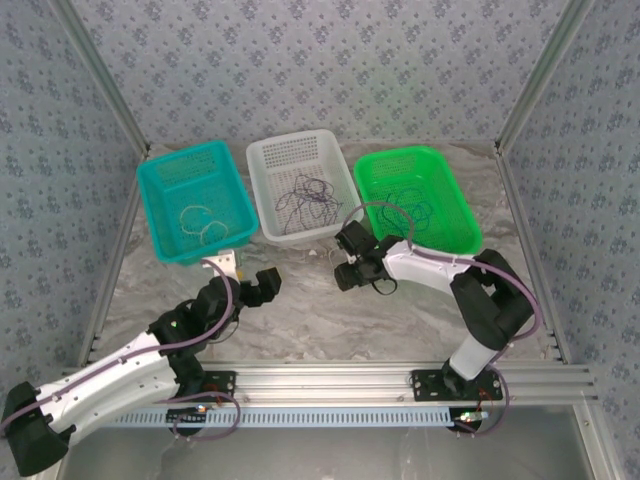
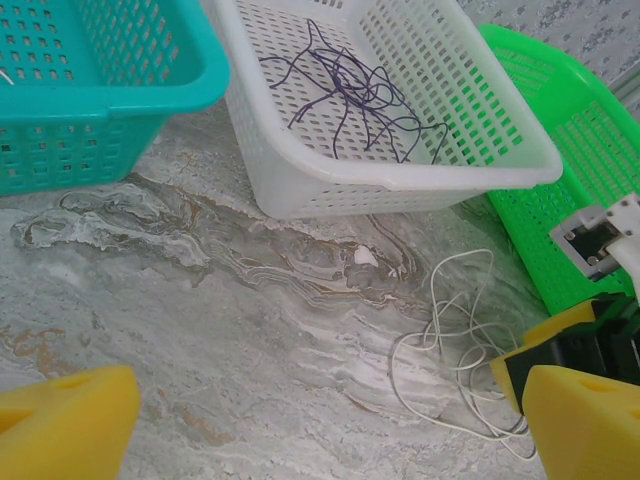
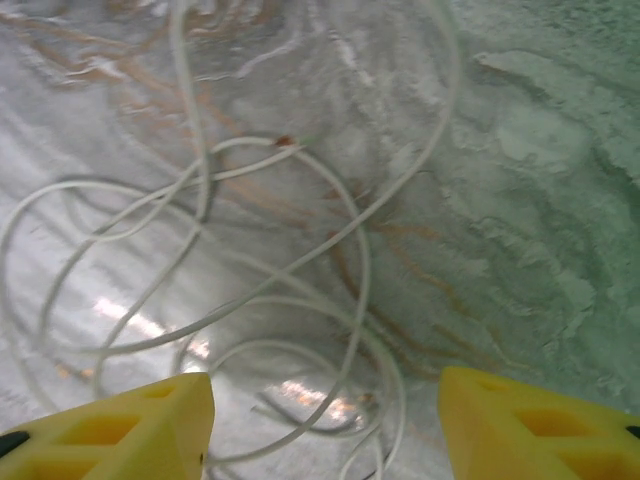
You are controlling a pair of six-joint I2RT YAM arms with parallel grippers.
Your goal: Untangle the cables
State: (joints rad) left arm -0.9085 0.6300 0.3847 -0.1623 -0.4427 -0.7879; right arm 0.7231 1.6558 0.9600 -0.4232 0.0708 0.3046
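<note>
Right gripper [image 3: 322,385]: jaws apart, empty, poised over the cream cable [image 3: 365,270].
Cream cable: looped on the table [image 2: 200,300].
Left gripper [image 2: 330,400]: spread wide, empty.
Risk: overlapping strands may be pinched together, so knots could be tightened.

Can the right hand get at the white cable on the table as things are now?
Probably yes: the right hand hangs open just above the white cable, with nothing between them.
</note>
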